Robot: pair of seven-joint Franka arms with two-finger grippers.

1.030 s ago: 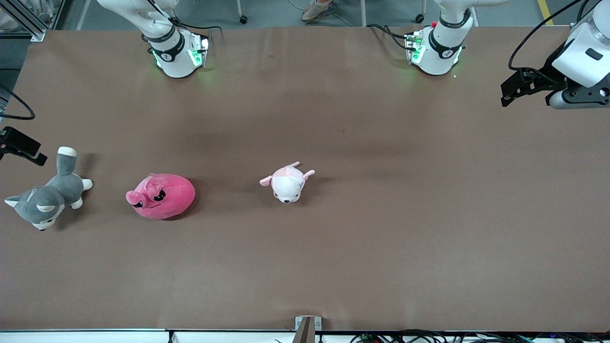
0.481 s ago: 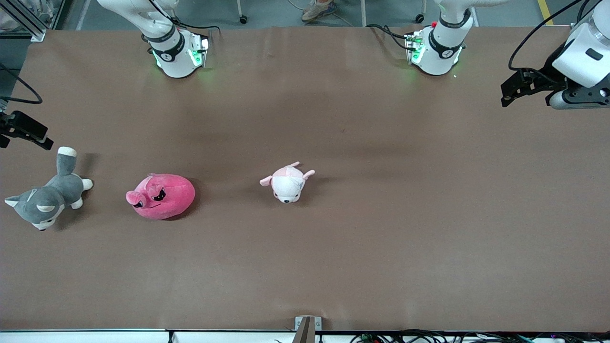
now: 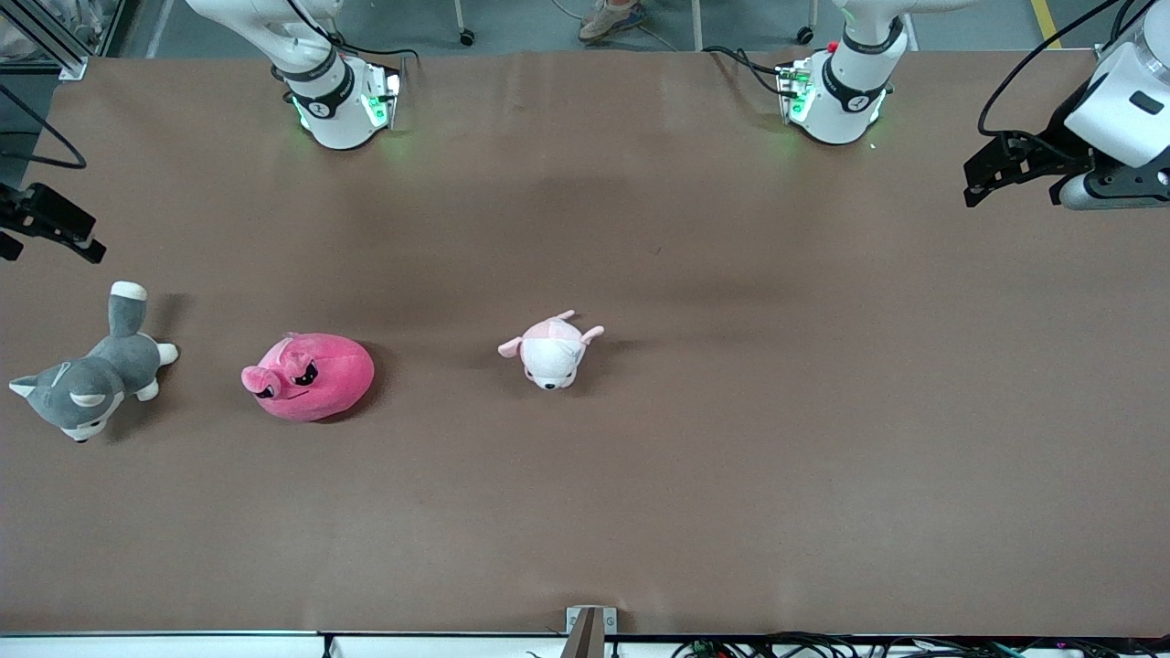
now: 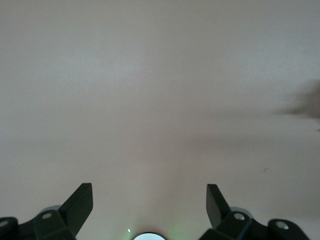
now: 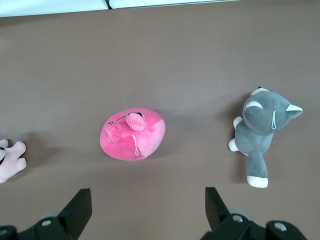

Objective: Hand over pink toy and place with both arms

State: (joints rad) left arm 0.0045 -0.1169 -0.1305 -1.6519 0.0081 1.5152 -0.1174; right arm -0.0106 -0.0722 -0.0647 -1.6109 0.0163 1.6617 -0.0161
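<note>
The right tool (image 3: 41, 224) is mostly cut off at the front view's edge. In the right wrist view, only part of the pale pink plush animal (image 5: 11, 160) shows at the edge.

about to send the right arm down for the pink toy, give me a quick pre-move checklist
1. Pink toy lies free on the table, untouched: ok.
2. Right gripper open, nothing held: ok.
3. Left gripper open, waiting over bare table at its own end: ok.
4. Grey dog apart from the toy: ok.
5. Pale pink plush apart from the toy: ok.
6. Right gripper centred over the toy: not ok.
</note>
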